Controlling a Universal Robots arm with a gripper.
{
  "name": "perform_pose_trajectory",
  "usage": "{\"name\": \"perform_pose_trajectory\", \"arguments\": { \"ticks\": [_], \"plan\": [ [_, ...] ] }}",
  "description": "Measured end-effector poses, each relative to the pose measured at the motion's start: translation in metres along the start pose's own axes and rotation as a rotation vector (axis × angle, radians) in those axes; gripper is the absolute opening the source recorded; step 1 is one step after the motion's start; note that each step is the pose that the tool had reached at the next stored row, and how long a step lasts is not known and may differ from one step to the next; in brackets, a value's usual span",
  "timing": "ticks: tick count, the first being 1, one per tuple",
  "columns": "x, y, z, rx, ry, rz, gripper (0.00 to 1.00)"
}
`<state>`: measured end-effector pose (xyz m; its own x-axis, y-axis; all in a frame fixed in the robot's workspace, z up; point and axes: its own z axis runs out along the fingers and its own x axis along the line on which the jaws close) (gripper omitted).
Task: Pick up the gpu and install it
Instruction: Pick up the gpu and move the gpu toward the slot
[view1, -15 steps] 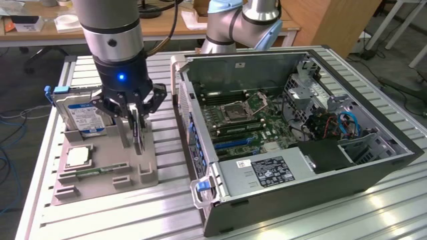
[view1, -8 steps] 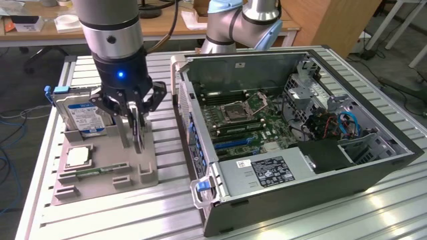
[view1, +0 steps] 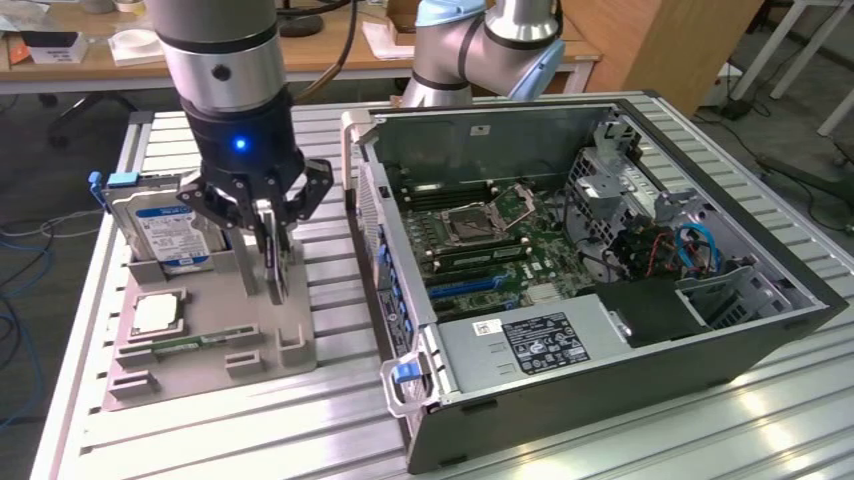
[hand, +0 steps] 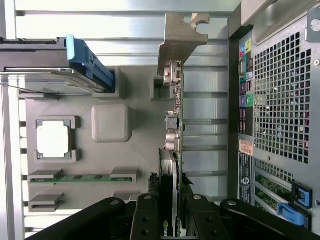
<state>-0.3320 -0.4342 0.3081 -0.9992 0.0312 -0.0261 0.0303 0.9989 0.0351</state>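
Exterior view: the hand (view1: 267, 232) stands over the grey parts tray (view1: 287, 350) on the slotted table (view1: 200, 430), on this view's left of the open computer case (view1: 747, 330)
Hand state: clenched on the gpu (view1: 276, 275), pinching its upper edge from both sides
Wrist view: the gpu (hand: 175, 130) is seen edge-on between the fingers (hand: 148, 217) of the hand (hand: 171, 220); its silvery bracket (hand: 177, 45) reaches well out from the grip, near the case's rear panel (hand: 280, 100)
Gpu position: upright on its long edge at the tray's side nearest the case; whether its lower edge sits in the tray's slot or just clear of it I cannot tell
Neighbours: hard drive (hand: 50, 80), CPU chip (hand: 52, 140) and RAM stick (hand: 82, 177) lie in their own tray pockets, apart from the card
Risk, grip: the hold is on a thin edge with the heavy bracket end overhanging, so the card may well pivot or slip between the pads
Risk, bracket: the bracket's hooked tip could snag the tray's holder or the case wall, dragging the tray or twisting the card
Risk, seating: a tilted card would likely miss the blue slot (view1: 474, 285) on the motherboard (view1: 494, 240) and press on the board instead
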Motion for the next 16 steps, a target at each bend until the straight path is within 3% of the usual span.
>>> {"name": "perform_pose_trajectory", "arguments": {
  "ticks": [16],
  "plan": [
    [-0.0002, 0.0002, -0.0073, -0.0001, -0.0001, 0.0, 0.26]
  ]
}}
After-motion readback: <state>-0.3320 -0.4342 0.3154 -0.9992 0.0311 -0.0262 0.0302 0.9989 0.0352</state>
